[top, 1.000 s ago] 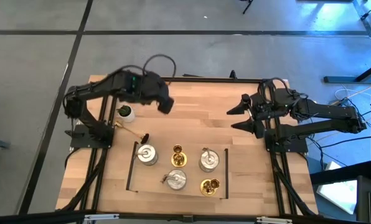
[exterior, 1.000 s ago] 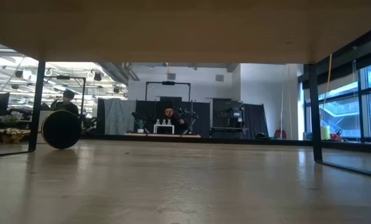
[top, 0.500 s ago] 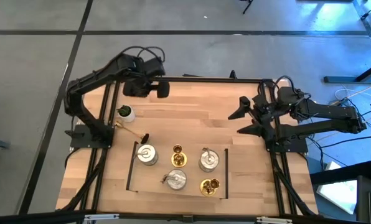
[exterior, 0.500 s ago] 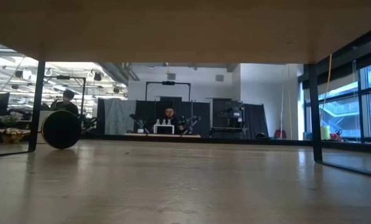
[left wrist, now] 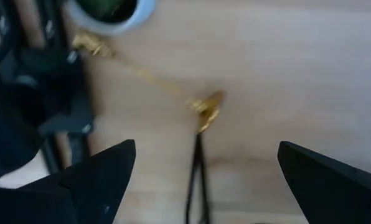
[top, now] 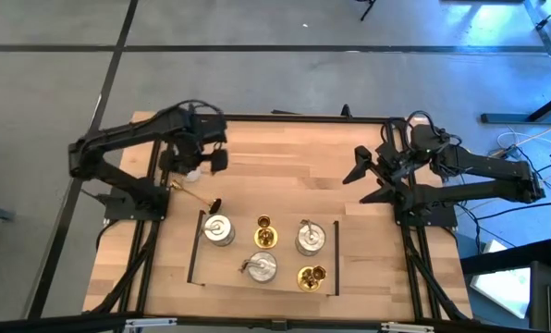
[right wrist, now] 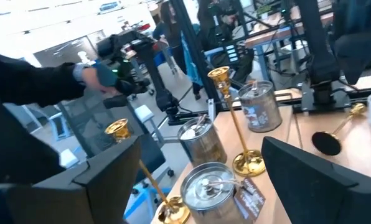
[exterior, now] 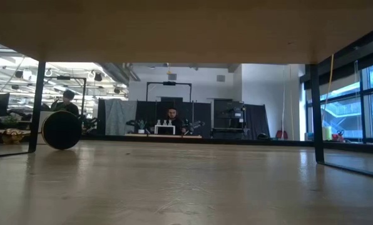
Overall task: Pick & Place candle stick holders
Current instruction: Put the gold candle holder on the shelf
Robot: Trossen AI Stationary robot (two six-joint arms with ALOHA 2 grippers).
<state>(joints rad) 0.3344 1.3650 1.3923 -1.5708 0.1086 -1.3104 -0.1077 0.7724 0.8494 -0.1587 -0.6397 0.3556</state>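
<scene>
A fallen gold holder [top: 194,195] lies flat, stem running diagonally across the table [top: 285,166].

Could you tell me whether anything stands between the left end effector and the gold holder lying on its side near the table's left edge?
Nothing visible does. The left end effector hangs open beside the small white pot, with bare wood between it and the toppled gold candle stick holder.

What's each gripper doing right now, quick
Left gripper: open, empty, above the fallen gold holder.
Right gripper: open, empty.
</scene>
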